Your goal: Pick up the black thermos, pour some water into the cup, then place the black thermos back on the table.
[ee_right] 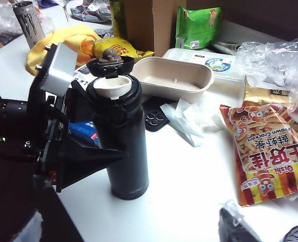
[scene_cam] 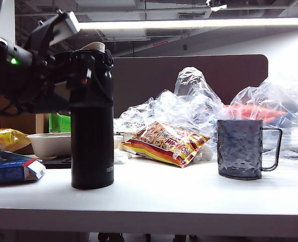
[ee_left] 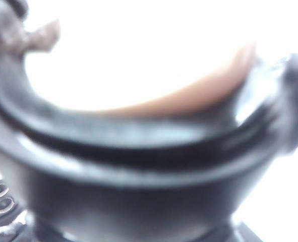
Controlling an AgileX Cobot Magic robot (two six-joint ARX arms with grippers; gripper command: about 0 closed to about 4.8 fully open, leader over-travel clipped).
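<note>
Near "Prawn Cracker" bag (ee_right: pixel 267 151), left tool (ee_right: pixel 96 159) gapes around thermos (scene_cam: pixel 92 126); right tool open, tips in view.

L arm, black w/ a green status light, reaches in level from the left of the exterior view. Its black two-finger left gripper (ee_right: pixel 96 159) sits at the upper part of the tall glossy black thermos (scene_cam: pixel 92 126), jaws wide, one finger on each side of the body; contact can't be told. L wrist view is blurred, no fingers readable. Right gripper's fingertips show, blurred, at the bottom edge of the R wrist view; readings put its jaws wide apart.
</note>
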